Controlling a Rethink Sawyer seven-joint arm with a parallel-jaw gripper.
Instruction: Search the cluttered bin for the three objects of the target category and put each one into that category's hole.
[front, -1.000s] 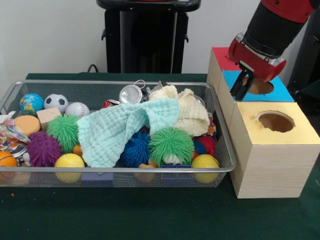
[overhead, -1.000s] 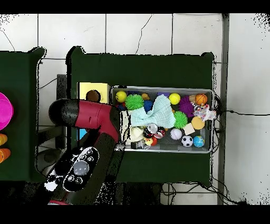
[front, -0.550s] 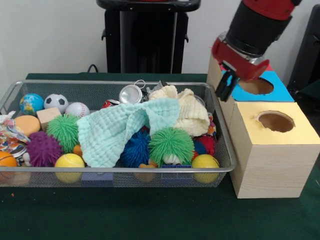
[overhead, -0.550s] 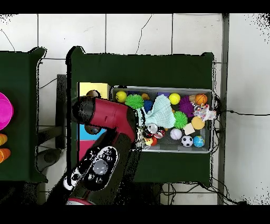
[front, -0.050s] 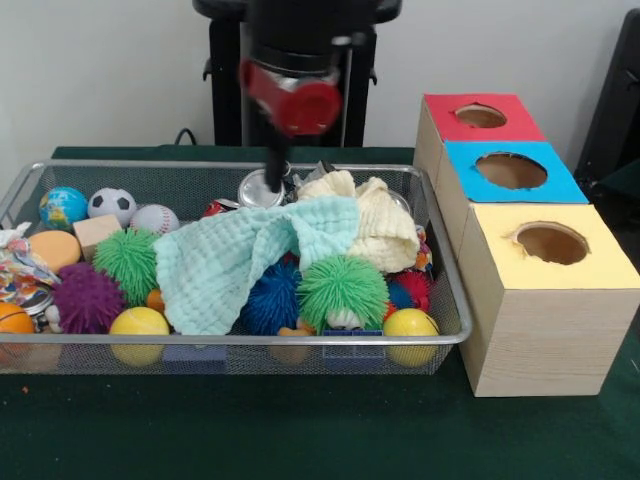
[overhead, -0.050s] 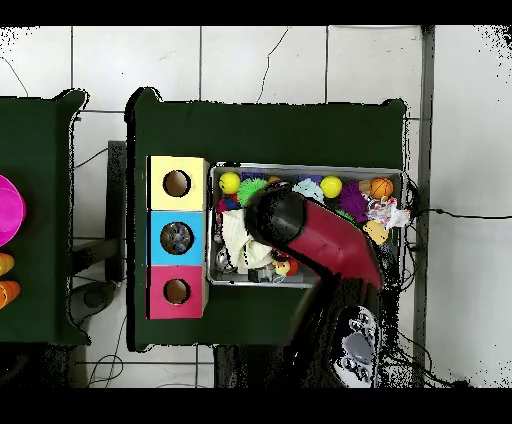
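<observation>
My gripper (front, -0.050s: 272, 178) hangs blurred over the middle of the wire bin (front, -0.050s: 230, 341), in front of a silver can (front, -0.050s: 260, 189). Nothing shows in its grasp. Beside the bin stand three wooden boxes with holes: red top (front, -0.050s: 481, 115), blue top (front, -0.050s: 511, 170), yellow top (front, -0.050s: 551, 243). A mint cloth (front, -0.050s: 245, 258) and a cream cloth (front, -0.050s: 380, 222) lie over the middle of the bin. Around them are spiky balls, green (front, -0.050s: 342, 288), blue (front, -0.050s: 270, 298), purple (front, -0.050s: 88, 297). In the overhead view my arm (overhead, -0.050s: 300, 225) covers the bin's middle and hides the gripper.
At the bin's left end lie a globe ball (front, -0.050s: 62, 205), soccer ball (front, -0.050s: 112, 204), baseball (front, -0.050s: 155, 218), wooden block (front, -0.050s: 95, 232) and another green spiky ball (front, -0.050s: 127, 260). Yellow balls (front, -0.050s: 139, 322) (front, -0.050s: 410, 323) rest against the front wall. A black stand (front, -0.050s: 290, 90) rises behind the table.
The gripper has swung from above the blue-topped box, past the bin's end wall, to over the bin's middle. The objects in the bin have not moved.
</observation>
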